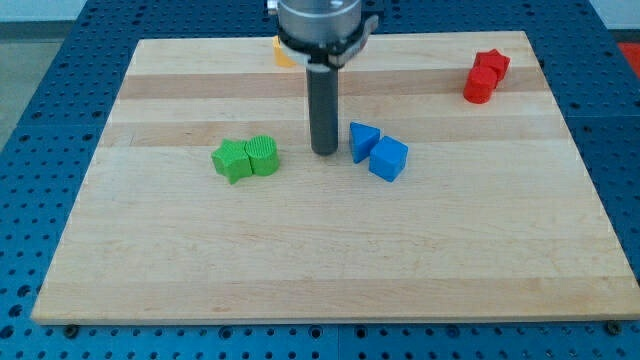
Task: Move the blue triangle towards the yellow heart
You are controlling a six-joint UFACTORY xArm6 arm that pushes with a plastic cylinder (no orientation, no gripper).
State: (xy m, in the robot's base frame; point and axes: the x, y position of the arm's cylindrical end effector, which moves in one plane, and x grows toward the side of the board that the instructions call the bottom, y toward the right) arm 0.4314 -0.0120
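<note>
The blue triangle (362,141) lies near the middle of the wooden board (330,260), touching a blue cube (388,159) on its lower right. A yellow block (282,52), mostly hidden behind the arm's head, sits at the view's top; its shape cannot be made out. My tip (323,152) stands on the board just left of the blue triangle, a small gap apart, and right of the green blocks.
Two green blocks (245,158) sit side by side left of the tip. Two red blocks (486,76) sit together at the view's top right. Blue perforated table (40,120) surrounds the board.
</note>
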